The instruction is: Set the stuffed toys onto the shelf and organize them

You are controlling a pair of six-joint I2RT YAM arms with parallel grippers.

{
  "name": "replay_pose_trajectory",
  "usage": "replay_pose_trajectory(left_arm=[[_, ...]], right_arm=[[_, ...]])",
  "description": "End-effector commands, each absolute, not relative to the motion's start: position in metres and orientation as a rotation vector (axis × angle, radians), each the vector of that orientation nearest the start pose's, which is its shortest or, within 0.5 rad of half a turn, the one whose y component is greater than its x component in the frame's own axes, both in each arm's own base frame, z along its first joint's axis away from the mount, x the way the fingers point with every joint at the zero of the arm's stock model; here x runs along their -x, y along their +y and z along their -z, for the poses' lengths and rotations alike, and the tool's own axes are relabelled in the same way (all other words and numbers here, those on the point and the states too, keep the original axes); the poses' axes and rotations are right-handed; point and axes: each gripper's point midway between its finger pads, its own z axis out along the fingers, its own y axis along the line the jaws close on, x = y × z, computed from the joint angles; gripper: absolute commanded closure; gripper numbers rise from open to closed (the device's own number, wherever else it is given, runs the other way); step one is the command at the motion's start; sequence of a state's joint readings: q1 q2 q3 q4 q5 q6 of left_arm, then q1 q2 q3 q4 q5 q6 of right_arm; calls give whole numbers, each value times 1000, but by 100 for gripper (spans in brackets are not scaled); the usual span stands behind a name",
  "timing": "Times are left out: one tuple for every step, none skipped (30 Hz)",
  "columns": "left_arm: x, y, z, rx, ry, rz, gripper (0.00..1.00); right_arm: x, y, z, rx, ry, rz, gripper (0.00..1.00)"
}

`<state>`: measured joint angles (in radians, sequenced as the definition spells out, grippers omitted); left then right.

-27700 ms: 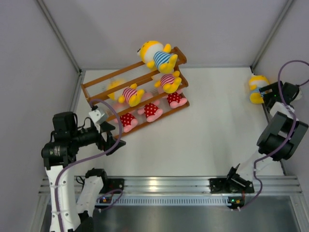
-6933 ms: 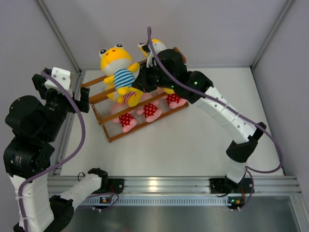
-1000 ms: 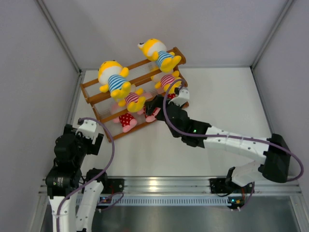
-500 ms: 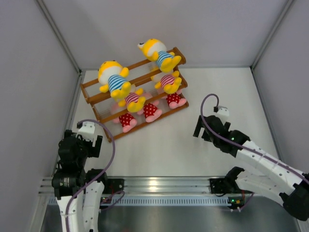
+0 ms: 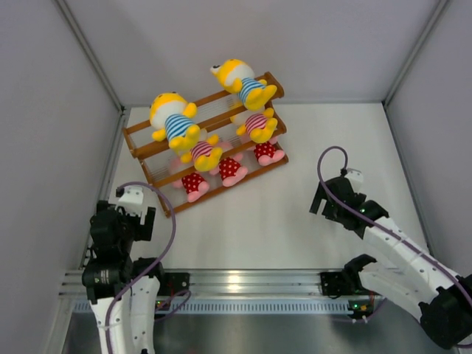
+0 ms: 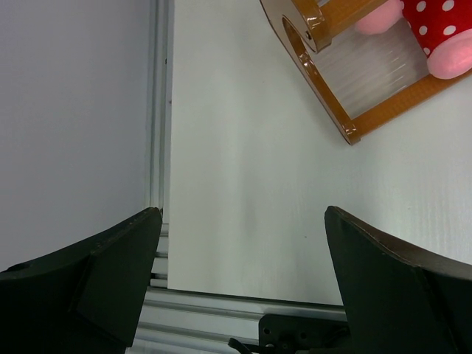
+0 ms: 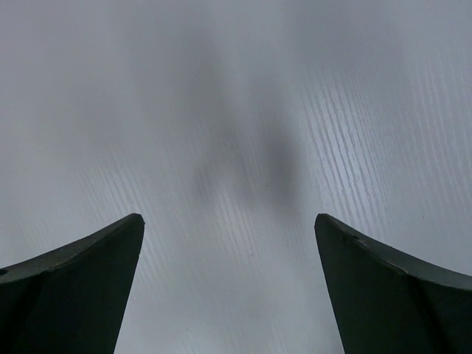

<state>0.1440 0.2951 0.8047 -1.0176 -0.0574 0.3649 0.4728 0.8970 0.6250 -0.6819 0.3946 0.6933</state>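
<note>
Wooden shelf (image 5: 210, 99) far left, toys (image 5: 177, 125) all seated on it; left gripper (image 6: 240, 214) nearer, right gripper (image 7: 228, 217) well apart, both spread wide, empty.

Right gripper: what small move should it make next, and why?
Probably only fold the right gripper back to its base and rest there. It is open and empty over the table, and every stuffed toy in view, seven by my count, already sits on the shelf, so nothing seems left to pick.
</note>
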Motion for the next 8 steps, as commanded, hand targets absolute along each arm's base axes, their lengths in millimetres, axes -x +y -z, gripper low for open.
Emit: replay_pose_trajectory(left_arm=[[-147,49,-211,-161,2073,-374,2],[-146,49,-211,-161,2073,-374,2],[-147,49,-211,-163,2071,-375,2],[-146,50,-211,-155,2072,-380,2],[-146,50,-211,-155,2074,-382,2],[-146,50,-212,-154,2071,-380,2],[-146,50,-211,-153,2068,-384,2],[-145,50,-212,-157,2065,-383,2]], right_arm=[[-219,63,-93,-401,2360,-53,1],[-219,63,-92,-395,2358,-50,1],[-219,63,-93,-375,2355,-51,0],[-219,62,-95,-376,2340,-58,1],[-219,62,-97,-372,2329,-66,1],[-220,63,-96,-367,2318,-81,1],[-220,65,-100,-364,2297,-107,1],[-221,66,-101,-361,2283,-120,0]])
